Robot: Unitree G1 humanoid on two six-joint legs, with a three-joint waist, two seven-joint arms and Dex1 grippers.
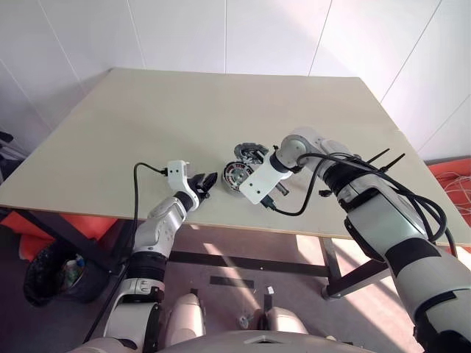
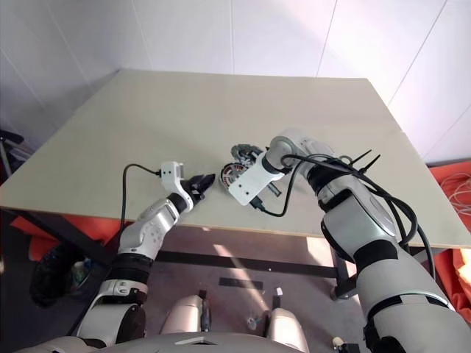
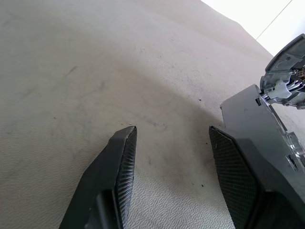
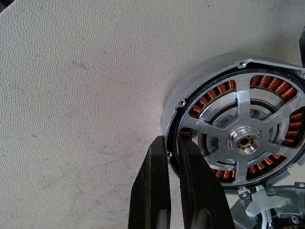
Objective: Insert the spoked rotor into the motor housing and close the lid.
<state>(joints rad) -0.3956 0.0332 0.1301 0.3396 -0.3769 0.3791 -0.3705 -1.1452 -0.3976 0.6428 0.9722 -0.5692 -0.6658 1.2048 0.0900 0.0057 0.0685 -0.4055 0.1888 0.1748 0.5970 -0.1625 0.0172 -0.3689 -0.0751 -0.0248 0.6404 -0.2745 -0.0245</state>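
Right wrist view crops motor housing (image 4: 190, 90), end effector (image 4: 172, 148).

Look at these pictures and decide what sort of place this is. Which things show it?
Probably a workshop or robot test room, not a home. A plain bare table stands against white panelled walls; a motor housing with copper windings lies on it, and orange mats cover the floor beside it.

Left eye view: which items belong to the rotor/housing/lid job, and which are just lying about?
Job:
- spoked rotor, sitting in the motor housing
- lid, just behind the housing

Lying about:
- black bin on the floor under the table
- orange sheet on the floor
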